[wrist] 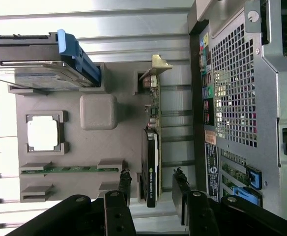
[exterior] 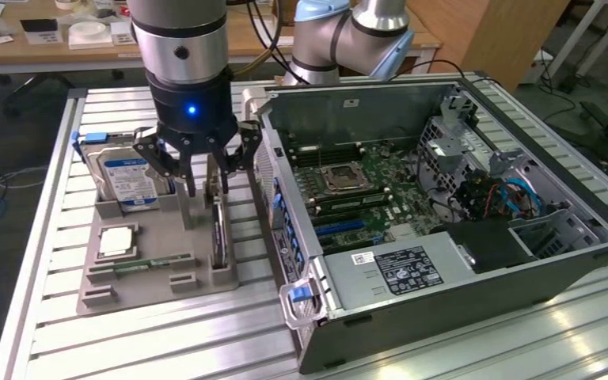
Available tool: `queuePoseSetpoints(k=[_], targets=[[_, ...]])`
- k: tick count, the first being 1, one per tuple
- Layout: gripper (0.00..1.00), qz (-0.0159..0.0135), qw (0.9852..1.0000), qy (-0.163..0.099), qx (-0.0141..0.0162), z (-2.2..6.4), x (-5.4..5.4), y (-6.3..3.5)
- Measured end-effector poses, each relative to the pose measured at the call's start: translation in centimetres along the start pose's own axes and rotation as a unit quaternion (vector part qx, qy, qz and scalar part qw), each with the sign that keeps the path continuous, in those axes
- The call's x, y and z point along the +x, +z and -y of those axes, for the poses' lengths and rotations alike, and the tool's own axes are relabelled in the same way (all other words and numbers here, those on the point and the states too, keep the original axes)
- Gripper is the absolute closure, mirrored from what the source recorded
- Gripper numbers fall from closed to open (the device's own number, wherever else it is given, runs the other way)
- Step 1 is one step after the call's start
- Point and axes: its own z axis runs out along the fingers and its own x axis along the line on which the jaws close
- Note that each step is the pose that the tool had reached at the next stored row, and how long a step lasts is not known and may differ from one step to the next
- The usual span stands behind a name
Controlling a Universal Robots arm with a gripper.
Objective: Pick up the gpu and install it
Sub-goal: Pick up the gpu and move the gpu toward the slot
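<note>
Overhead, the arm stands vertical, its wrist pointing straight down over the grey holder tray [exterior: 124, 297]. The gripper [exterior: 207, 186] is spread apart, its fingers [wrist: 125, 189] straddling the gpu [wrist: 152, 162] with a gap on each side. The gpu stands on edge in the tray's slot, beside the open computer case [exterior: 442, 305].

What we cannot fully see
In the exterior view the gripper [exterior: 207, 190] partly covers the gpu [exterior: 219, 237]; the arm [exterior: 177, 32] leaves the frame's top; we cannot read the case label [exterior: 401, 269].
</note>
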Motion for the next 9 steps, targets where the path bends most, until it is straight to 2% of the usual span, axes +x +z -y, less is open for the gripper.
queuePoseSetpoints(k=[9], targets=[[0.53,-0.0001,1.0,0.0,0.0001,0.01,0.01,0.19]])
